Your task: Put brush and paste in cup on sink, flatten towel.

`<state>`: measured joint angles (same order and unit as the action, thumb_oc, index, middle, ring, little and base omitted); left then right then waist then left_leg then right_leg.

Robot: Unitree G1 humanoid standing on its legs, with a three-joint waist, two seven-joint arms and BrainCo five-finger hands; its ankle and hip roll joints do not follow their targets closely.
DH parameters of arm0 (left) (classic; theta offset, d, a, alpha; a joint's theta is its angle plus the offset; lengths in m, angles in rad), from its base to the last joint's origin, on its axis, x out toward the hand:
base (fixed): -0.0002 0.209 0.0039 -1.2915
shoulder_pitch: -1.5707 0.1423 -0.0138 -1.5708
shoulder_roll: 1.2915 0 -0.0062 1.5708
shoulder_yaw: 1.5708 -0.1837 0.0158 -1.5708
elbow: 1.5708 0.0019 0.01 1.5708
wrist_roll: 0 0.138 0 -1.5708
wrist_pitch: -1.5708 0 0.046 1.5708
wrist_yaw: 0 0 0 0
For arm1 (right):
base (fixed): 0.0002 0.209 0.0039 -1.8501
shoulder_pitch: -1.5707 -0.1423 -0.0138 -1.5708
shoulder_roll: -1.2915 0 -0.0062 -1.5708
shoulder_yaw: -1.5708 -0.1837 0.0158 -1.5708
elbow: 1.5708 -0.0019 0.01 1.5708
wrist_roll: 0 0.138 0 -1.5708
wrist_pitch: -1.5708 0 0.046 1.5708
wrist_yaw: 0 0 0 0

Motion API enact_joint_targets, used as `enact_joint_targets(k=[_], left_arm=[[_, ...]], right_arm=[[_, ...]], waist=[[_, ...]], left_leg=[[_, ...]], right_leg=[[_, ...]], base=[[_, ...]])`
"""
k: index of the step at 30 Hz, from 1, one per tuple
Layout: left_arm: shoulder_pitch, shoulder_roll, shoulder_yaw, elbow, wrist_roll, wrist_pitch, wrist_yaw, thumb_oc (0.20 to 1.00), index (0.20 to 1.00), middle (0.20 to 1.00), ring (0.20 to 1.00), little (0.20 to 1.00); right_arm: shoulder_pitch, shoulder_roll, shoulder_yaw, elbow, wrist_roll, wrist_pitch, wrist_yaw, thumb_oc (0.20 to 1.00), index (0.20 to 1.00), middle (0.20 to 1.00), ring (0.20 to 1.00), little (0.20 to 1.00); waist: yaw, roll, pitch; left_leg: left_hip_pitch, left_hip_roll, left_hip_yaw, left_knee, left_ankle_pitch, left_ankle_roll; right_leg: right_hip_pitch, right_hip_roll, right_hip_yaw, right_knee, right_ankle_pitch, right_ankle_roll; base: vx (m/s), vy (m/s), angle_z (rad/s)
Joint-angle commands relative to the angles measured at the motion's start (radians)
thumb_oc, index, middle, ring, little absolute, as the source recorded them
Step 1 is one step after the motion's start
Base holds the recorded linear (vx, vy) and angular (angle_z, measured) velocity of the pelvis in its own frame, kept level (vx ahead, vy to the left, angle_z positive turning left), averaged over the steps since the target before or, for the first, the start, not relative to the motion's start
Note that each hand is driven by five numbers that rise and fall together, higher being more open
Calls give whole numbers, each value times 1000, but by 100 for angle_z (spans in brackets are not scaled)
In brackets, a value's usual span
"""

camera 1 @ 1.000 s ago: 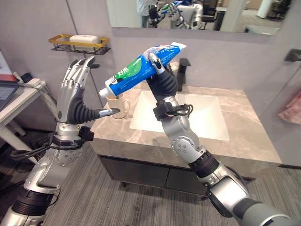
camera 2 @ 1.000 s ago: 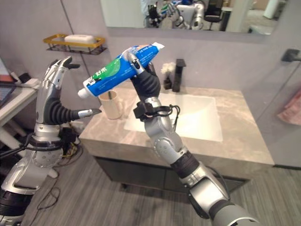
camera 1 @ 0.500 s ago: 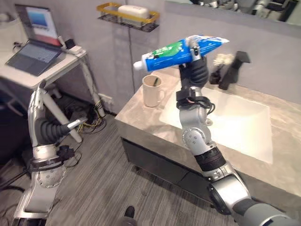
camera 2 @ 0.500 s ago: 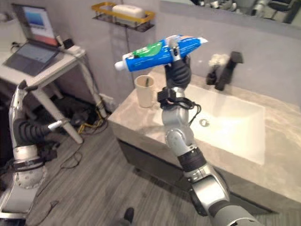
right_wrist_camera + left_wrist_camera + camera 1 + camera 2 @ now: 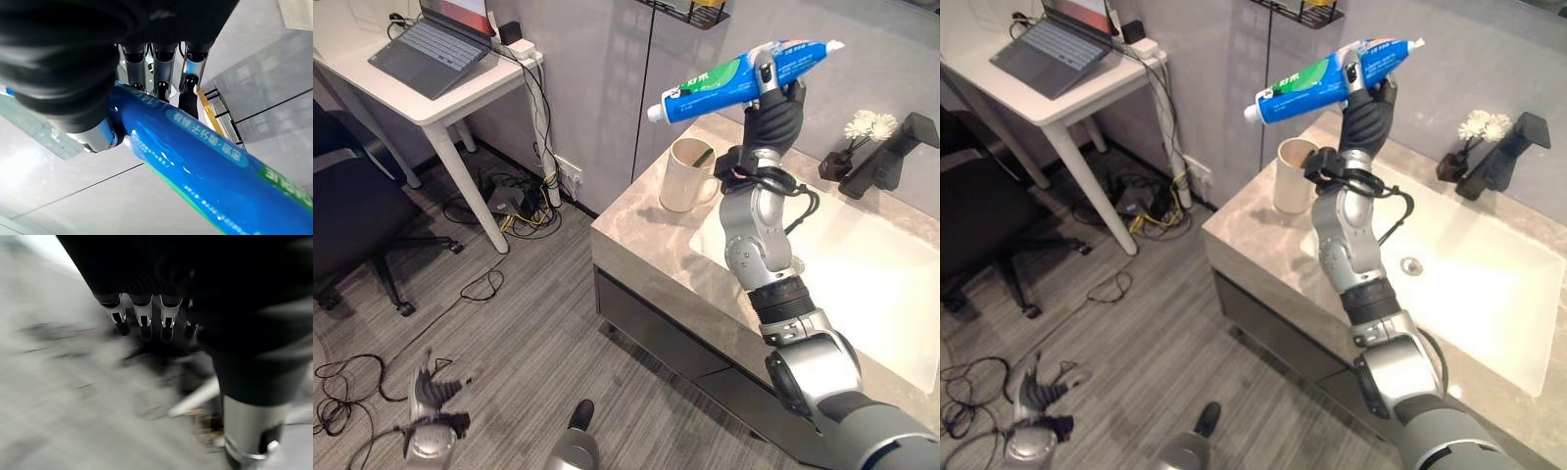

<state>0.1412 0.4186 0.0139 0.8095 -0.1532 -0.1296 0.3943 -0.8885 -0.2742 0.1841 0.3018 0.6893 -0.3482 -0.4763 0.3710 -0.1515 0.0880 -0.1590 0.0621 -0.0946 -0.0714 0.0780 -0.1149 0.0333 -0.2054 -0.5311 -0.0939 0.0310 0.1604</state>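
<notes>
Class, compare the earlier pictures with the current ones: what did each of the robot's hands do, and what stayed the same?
The left hand has dropped from raised beside the cup to low over the floor. The camera also swung. The right hand still holds the toothpaste tube above the cup, which stays on the counter.

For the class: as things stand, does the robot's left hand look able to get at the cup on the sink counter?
Probably not. The left hand hangs low near the floor, well off from the counter, while the cup stands up on the counter's corner.

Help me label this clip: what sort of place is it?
Likely a bathroom corner inside an office or lab: a stone counter with a sink and tap, beside a desk holding a laptop.
</notes>
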Motion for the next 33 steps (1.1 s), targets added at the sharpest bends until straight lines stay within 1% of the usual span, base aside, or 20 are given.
enact_joint_targets(k=[1, 3, 7, 14, 18, 19, 22, 24, 25, 26, 33], left_arm=[[-14, 62, -64, 5, -5, -26, -8, 1000, 1000, 1000, 1000, 1000], [-22, 48, -81, 71, 16, -14, -14, 1000, 1000, 1000, 1000, 1000], [-40, 19, -100, 180, 14, -6, -23, 1000, 1000, 1000, 1000, 1000], [-49, 0, -113, 241, 23, 1, -25, 1000, 1000, 1000, 1000, 1000], [-54, -16, -118, 301, 24, 10, -31, 1000, 1000, 1000, 1000, 1000], [-57, -24, -117, 352, 32, 19, -34, 1000, 1000, 1000, 1000, 1000], [-56, -28, -113, 368, 28, 21, -38, 1000, 1000, 1000, 1000, 1000], [-57, -42, -90, 396, -21, 20, -42, 1000, 1000, 1000, 1000, 1000], [-60, -50, -68, 406, -71, 16, -41, 1000, 1000, 1000, 1000, 1000], [-62, -53, -69, 399, -82, 13, -38, 1000, 1000, 1000, 1000, 1000], [-74, -60, -103, 394, -67, 12, -58, 1000, 1000, 1000, 1000, 1000]], right_arm=[[-119, -59, 45, 14, -53, -38, 13, 200, 200, 200, 200, 200], [-140, -84, 65, 28, -70, -28, 21, 200, 200, 200, 200, 200], [-154, -106, 91, 53, -85, -22, 25, 200, 200, 200, 200, 200], [-178, -155, 131, 71, -130, -1, 29, 200, 200, 200, 200, 200], [-189, -171, 146, 83, -153, 5, 30, 200, 200, 200, 200, 200], [-208, -174, 156, 103, -171, 12, 28, 200, 200, 200, 200, 200], [-215, -175, 161, 115, -177, 14, 27, 200, 200, 200, 200, 200], [-230, -173, 159, 147, -200, 23, 8, 200, 200, 200, 200, 200], [-233, -175, 160, 154, -213, 27, 0, 200, 200, 200, 200, 200], [-234, -180, 163, 158, -228, 33, -6, 200, 200, 200, 200, 200], [-257, -213, 180, 197, -282, 60, -7, 200, 200, 200, 200, 200]], waist=[[17, -9, -54], [13, -17, -51], [7, -28, -46], [2, -40, -41], [-5, -44, -42], [-9, -46, -43], [-11, -47, -44], [-14, -45, -48], [-15, -46, -49], [-18, -46, -50], [-30, -42, -52]], left_leg=[[-26, 10, -31, -16, 9, 25], [-26, 12, -30, -16, 9, 26], [-25, 14, -26, -16, 7, 28], [-25, 18, -25, -16, 6, 28], [-26, 20, -24, -16, 5, 28], [-23, 22, -18, -16, 4, 29], [-22, 23, -16, -16, 3, 29], [-21, 25, -14, -16, 4, 29], [-22, 24, -15, -16, 4, 29], [-22, 23, -15, -16, 4, 29], [-22, 20, -17, -16, 3, 30]], right_leg=[[48, -83, 4, 7, 87, 61], [44, -82, 6, 7, 87, 61], [40, -79, 10, 7, 89, 61], [34, -77, 14, 7, 92, 62], [32, -75, 18, 7, 91, 61], [29, -75, 25, 7, 93, 62], [27, -74, 27, 7, 94, 62], [24, -74, 30, 7, 94, 60], [23, -74, 29, 7, 95, 60], [24, -74, 29, 7, 96, 61], [25, -75, 28, 7, 101, 63]], base=[[0, 0, 0], [0, 0, 0], [0, 0, 0], [0, 0, 0], [0, 0, 0], [0, 0, 0], [0, 4, -4], [1, 10, -9], [3, 4, -14], [0, 3, -11], [-1, 1, -1]])
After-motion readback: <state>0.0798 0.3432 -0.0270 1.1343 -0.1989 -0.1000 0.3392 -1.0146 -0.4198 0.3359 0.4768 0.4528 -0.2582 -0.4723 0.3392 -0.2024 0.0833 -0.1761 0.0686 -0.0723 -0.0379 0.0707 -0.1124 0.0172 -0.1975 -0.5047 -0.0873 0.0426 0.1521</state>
